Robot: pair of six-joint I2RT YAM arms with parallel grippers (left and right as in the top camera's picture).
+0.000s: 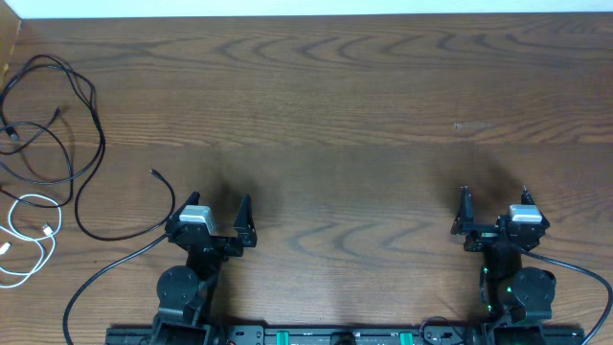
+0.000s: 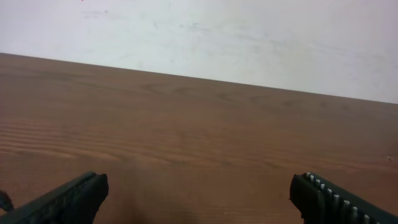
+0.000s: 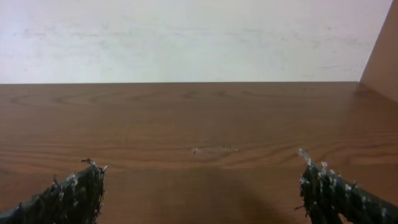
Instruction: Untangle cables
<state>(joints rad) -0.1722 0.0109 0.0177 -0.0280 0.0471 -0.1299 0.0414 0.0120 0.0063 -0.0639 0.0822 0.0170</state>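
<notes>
The cables lie in the overhead view at the table's far left. Black cables (image 1: pixel 59 113) form overlapping loops, and one strand ends in a plug (image 1: pixel 153 174) just left of my left arm. A white cable (image 1: pixel 29 235) is coiled below them near the left edge. My left gripper (image 1: pixel 220 198) is open over bare wood to the right of the cables, touching none; its wrist view (image 2: pixel 199 190) shows only wood between the fingers (image 2: pixel 87 190). My right gripper (image 1: pixel 494 192) (image 3: pixel 200 177) is open far to the right, with nothing in it.
A thicker black arm cable (image 1: pixel 105 273) runs from the left arm's wrist towards the front edge. The brown wooden table (image 1: pixel 335 105) stretches between and beyond the arms. A pale wall (image 3: pixel 186 37) stands behind its far edge.
</notes>
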